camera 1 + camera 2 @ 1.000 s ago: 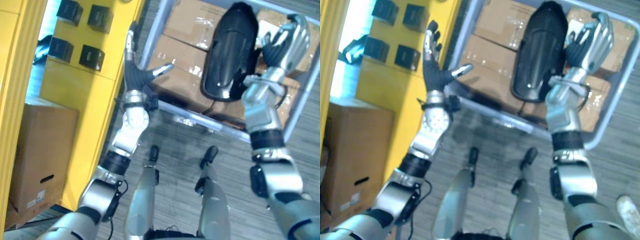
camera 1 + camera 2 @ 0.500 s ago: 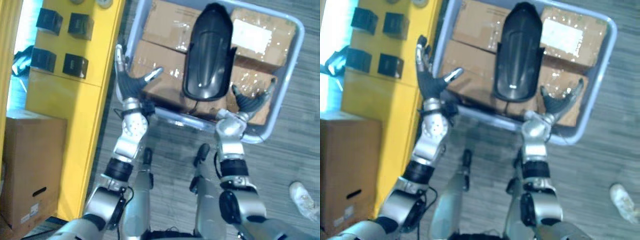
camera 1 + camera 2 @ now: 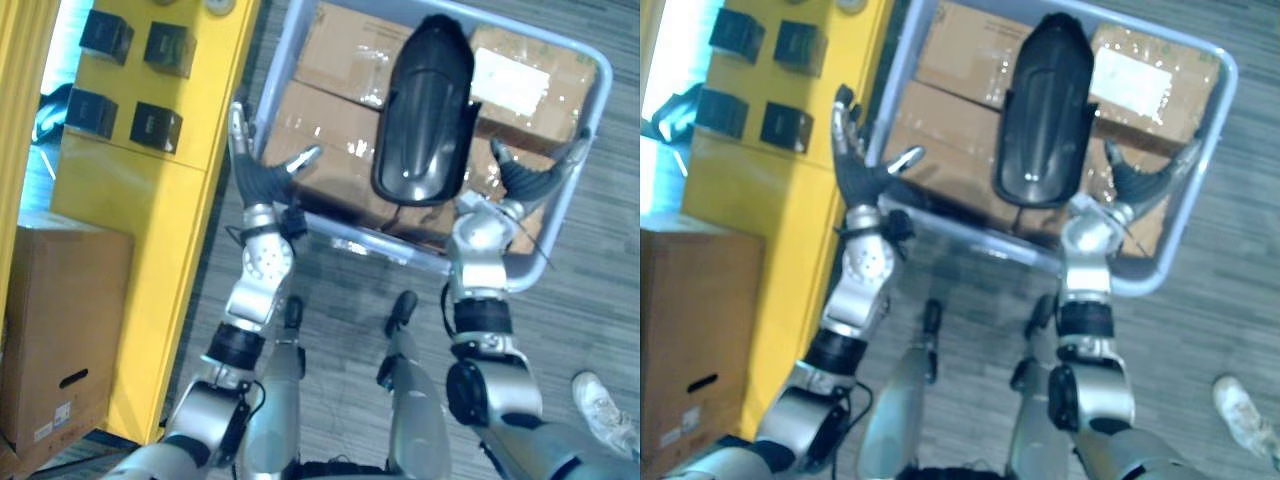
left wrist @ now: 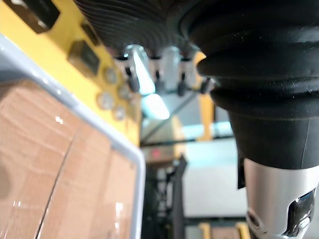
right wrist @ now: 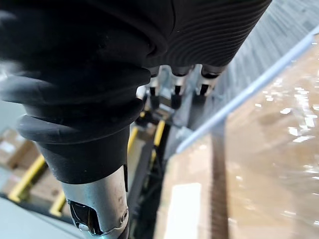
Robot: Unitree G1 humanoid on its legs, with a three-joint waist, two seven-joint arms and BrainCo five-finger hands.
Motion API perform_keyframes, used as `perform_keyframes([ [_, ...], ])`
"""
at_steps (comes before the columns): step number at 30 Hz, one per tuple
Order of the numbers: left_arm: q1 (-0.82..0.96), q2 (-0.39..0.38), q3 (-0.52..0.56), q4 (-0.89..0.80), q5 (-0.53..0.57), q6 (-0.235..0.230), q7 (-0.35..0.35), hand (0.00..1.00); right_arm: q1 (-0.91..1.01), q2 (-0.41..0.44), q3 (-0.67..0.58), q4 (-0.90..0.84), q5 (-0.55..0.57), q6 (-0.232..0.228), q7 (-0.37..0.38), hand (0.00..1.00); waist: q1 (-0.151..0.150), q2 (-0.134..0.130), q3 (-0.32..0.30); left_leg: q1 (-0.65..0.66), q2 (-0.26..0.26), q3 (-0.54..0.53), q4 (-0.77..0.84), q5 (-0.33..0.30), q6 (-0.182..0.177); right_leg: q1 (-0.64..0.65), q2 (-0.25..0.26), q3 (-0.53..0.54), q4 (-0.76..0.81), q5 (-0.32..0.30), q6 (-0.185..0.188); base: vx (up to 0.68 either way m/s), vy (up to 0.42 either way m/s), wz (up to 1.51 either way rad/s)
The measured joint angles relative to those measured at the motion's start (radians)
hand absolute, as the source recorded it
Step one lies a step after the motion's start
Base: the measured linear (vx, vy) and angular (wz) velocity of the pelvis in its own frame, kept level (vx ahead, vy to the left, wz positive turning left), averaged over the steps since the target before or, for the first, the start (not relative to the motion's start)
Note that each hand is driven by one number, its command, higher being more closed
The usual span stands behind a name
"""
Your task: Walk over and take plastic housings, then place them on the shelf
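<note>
A long black plastic housing [image 3: 425, 110] lies on top of cardboard boxes [image 3: 330, 120] inside a grey-blue cart [image 3: 597, 100]. My left hand [image 3: 258, 178] is raised at the cart's near left corner, open, fingers straight up and thumb spread toward the boxes. My right hand [image 3: 528, 180] hangs over the cart's near right corner, just right of the housing's lower end and apart from it, open with thumb and fingers spread. Neither hand holds anything. The left wrist view looks along the cart's rim [image 4: 134, 164] and the boxes [image 4: 60, 174].
A yellow shelf unit [image 3: 150, 200] with several small black boxes [image 3: 155, 127] stands close on the left of the cart. A brown carton [image 3: 60, 320] sits on the shelf unit at lower left. A person's white shoe [image 3: 602, 400] shows at lower right.
The camera has shifted. My right hand dropped from high beside the housing to the cart's near right corner, then edged slightly outward. The left hand stays raised and open.
</note>
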Motion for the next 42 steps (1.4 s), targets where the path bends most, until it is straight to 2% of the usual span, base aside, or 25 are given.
perform_keyframes([
  [7, 0.037, 0.0, 0.0, -0.001, -0.001, 0.0, -0.004, 0.0, -0.002, -0.001, -0.003, -0.028, -0.003, -0.029, -0.014, 0.0, 0.002, 0.0, 0.0, 0.001, 0.001, 0.0, 0.001, 0.0, 0.0, 0.002, 0.001, 0.0, 0.0, 0.0, 0.0, -0.02, 0.032, 0.0],
  [12, 0.089, -0.009, -0.005, -0.013, -0.005, -0.001, -0.008, 0.0, -0.102, -0.059, -0.061, 0.205, 0.099, -0.033, 0.011, 0.0, 0.01, 0.0, 0.0, 0.001, 0.001, 0.001, 0.001, 0.0, 0.0, 0.002, 0.001, 0.0, 0.0, 0.0, 0.0, -0.03, 0.038, 0.0],
  [17, 0.199, -0.036, -0.046, -0.015, -0.052, -0.002, -0.051, 0.0, -0.233, -0.23, -0.087, 0.504, 0.241, -0.018, 0.092, 0.0, 0.034, 0.003, -0.001, -0.018, -0.003, -0.024, 0.017, 0.0, 0.0, 0.003, 0.001, -0.02, 0.0, 0.0, 0.0, -0.02, 0.039, 0.08],
  [21, 0.293, -0.037, -0.086, -0.026, -0.082, -0.002, -0.099, 0.0, -0.29, -0.324, -0.09, 0.678, 0.283, -0.012, 0.147, 0.0, 0.057, 0.004, -0.002, -0.021, -0.011, -0.04, 0.034, -0.002, 0.002, 0.016, -0.002, -0.03, 0.0, 0.0, 0.0, -0.03, 0.052, 0.12],
  [24, 0.36, -0.04, -0.099, -0.051, -0.092, -0.002, -0.133, 0.0, -0.338, -0.397, -0.062, 0.769, 0.317, -0.009, 0.191, 0.0, 0.064, 0.029, -0.005, -0.06, -0.012, -0.057, 0.09, -0.023, 0.009, 0.013, 0.0, -0.051, 0.009, -0.003, 0.0, -0.06, 0.069, 0.15],
  [25, 0.379, -0.045, -0.119, -0.051, -0.093, -0.001, -0.151, 0.0, -0.36, -0.437, -0.038, 0.797, 0.321, -0.007, 0.211, 0.0, 0.069, 0.058, -0.002, -0.083, -0.012, -0.069, 0.131, -0.044, 0.011, 0.006, -0.001, -0.058, 0.036, -0.017, 0.001, -0.12, 0.109, 0.11],
  [26, 0.391, -0.053, -0.134, -0.049, -0.093, -0.001, -0.165, 0.0, -0.366, -0.468, -0.012, 0.801, 0.321, -0.007, 0.223, 0.0, 0.083, 0.082, -0.011, -0.109, -0.012, -0.075, 0.173, -0.062, 0.017, -0.017, -0.004, -0.056, 0.078, -0.036, 0.004, -0.11, 0.107, 0.03],
  [28, 0.406, -0.066, -0.152, -0.039, -0.093, -0.001, -0.181, 0.0, -0.37, -0.49, 0.022, 0.801, 0.321, -0.007, 0.229, 0.0, 0.098, 0.098, -0.021, -0.14, -0.015, -0.075, 0.213, -0.076, 0.022, -0.053, -0.015, -0.052, 0.13, -0.055, 0.01, -0.09, 0.11, -0.02],
  [33, 0.39, -0.087, -0.158, 0.02, -0.093, -0.001, -0.182, 0.0, -0.397, -0.493, 0.053, 0.755, 0.312, 0.005, 0.212, 0.0, 0.115, 0.1, -0.022, -0.191, -0.023, -0.076, 0.265, -0.085, 0.028, -0.103, -0.03, -0.049, 0.183, -0.065, 0.011, -0.07, 0.077, 0.0],
  [38, 0.385, -0.098, -0.158, 0.045, -0.093, -0.001, -0.178, 0.0, -0.396, -0.487, 0.049, 0.509, 0.187, 0.015, 0.113, 0.0, 0.114, 0.1, -0.022, -0.194, -0.024, -0.06, 0.281, -0.085, 0.029, -0.115, -0.036, -0.03, 0.196, -0.063, 0.014, -0.04, 0.059, -0.06],
  [42, 0.377, -0.115, -0.158, 0.08, -0.113, -0.001, -0.178, 0.0, -0.392, -0.457, 0.049, 0.424, 0.147, 0.014, 0.073, 0.0, 0.111, 0.1, -0.022, -0.19, -0.02, -0.046, 0.28, -0.088, 0.032, -0.122, -0.037, -0.023, 0.201, -0.065, 0.01, -0.04, 0.036, -0.11],
])
